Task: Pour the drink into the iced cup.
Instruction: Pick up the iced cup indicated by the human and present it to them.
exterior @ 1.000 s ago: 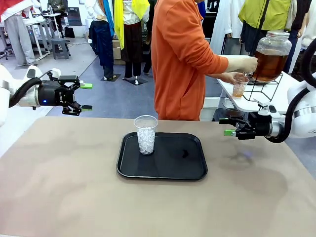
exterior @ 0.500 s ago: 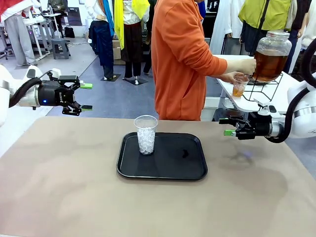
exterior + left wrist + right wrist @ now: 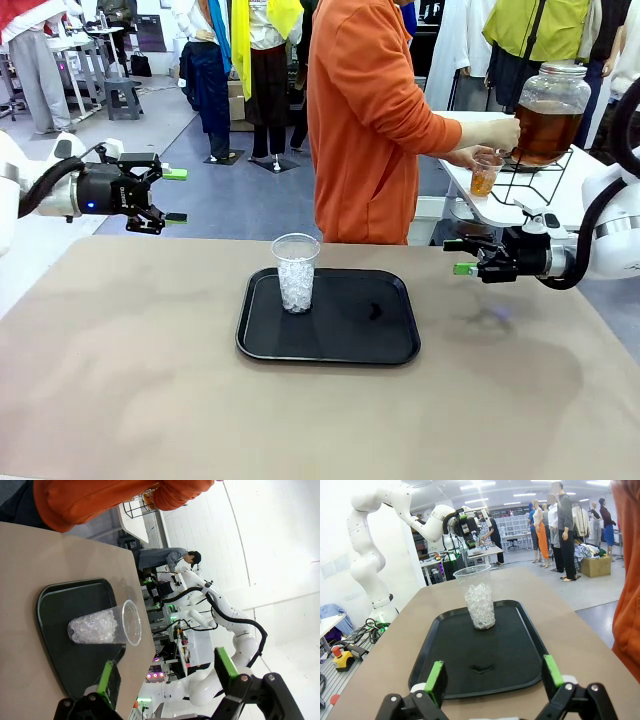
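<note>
The iced cup point(image 3: 296, 272), clear plastic and half full of crushed ice, stands upright left of centre on a black tray point(image 3: 340, 345). The drink, an amber liquid, fills a big glass jar point(image 3: 548, 115) on a side table behind. A person in orange holds a small cup point(image 3: 485, 176) of it under the jar's tap. My left gripper point(image 3: 176, 195) hovers open above the table's far left edge. My right gripper point(image 3: 458, 256) hovers open right of the tray. Both wrist views face the iced cup point(image 3: 105, 626) point(image 3: 479, 600) between open, empty fingers.
The tan table point(image 3: 150, 400) is bare around the tray. A small dark mark point(image 3: 374, 311) lies on the tray's right half. The white side table point(image 3: 560, 205) with a wire stand is behind my right arm.
The person's hand with the small cup has shifted slightly at the jar's tap. Both arms and the iced cup have stayed still.
</note>
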You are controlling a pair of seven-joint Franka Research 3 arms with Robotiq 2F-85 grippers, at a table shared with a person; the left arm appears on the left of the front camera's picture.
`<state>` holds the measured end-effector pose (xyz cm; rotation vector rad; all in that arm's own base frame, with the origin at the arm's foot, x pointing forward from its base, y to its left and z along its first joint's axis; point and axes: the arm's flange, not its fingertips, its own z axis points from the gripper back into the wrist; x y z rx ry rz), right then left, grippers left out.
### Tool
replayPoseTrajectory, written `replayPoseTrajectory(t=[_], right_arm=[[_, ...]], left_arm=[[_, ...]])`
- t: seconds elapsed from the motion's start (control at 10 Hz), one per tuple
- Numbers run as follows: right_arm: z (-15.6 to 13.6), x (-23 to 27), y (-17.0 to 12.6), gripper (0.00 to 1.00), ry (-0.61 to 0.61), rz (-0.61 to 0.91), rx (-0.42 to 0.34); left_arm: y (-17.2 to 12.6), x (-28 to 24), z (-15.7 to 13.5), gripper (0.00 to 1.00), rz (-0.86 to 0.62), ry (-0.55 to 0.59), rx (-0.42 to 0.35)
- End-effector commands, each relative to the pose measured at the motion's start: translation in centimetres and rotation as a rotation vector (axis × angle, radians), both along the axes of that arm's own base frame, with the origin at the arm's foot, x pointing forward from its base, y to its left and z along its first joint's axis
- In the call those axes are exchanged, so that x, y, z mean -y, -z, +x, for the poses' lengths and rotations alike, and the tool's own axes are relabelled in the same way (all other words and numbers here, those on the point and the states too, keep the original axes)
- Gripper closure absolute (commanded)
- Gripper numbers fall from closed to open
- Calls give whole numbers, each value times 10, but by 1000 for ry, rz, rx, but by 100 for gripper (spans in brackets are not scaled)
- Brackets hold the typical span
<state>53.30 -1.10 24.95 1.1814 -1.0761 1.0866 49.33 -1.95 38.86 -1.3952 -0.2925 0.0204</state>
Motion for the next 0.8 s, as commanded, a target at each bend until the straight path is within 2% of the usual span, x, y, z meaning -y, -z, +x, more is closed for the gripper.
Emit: replayPoseTrajectory(t=[0.0,0.7], right_arm=[[1,-2,-3,0,-1,3,2],[1,-2,-3,0,-1,3,2]], left_arm=[[-1,0,0,0,-8,5,15],[-1,0,0,0,-8,5,15]])
